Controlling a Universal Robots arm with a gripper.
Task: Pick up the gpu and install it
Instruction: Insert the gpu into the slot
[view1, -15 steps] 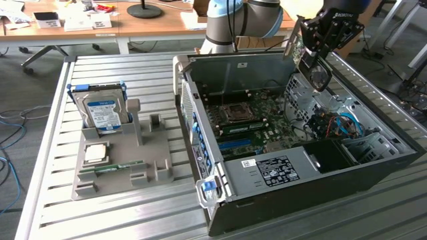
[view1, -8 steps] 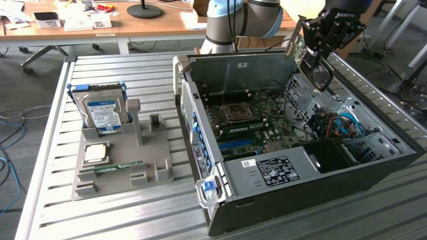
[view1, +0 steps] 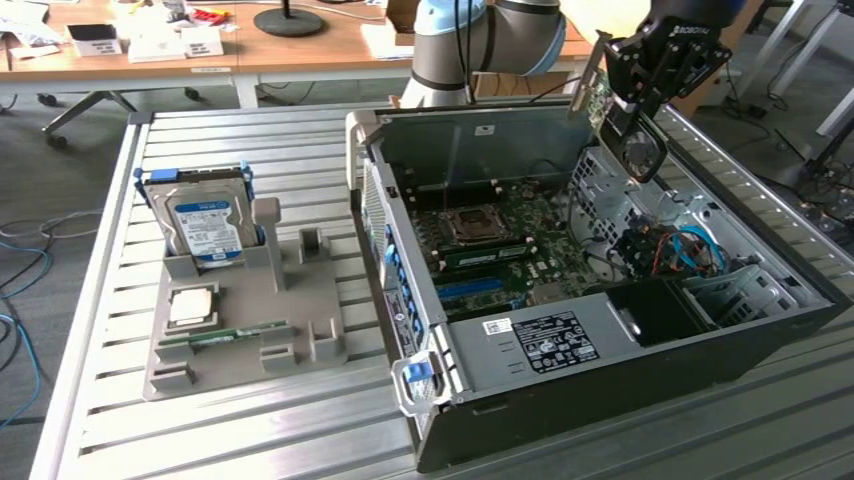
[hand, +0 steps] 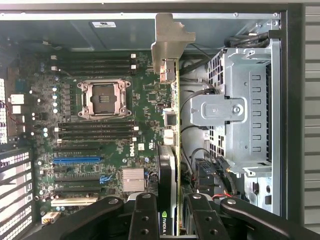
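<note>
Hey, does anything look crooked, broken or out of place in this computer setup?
Nothing stands out. The gripper holds the gpu edge-on above the open case, not yet seated in a slot; nothing looks spilled or broken.

The gpu (hand: 171, 150) carries a small green NVIDIA badge. DELL is printed in white on the motherboard (hand: 145, 95). White lettering on the gripper (view1: 630, 100) looks like ROBOTIQ. The print on the power-supply label (view1: 547, 342) and on the hard drive (view1: 204, 222) sticker is too small to read.
</note>
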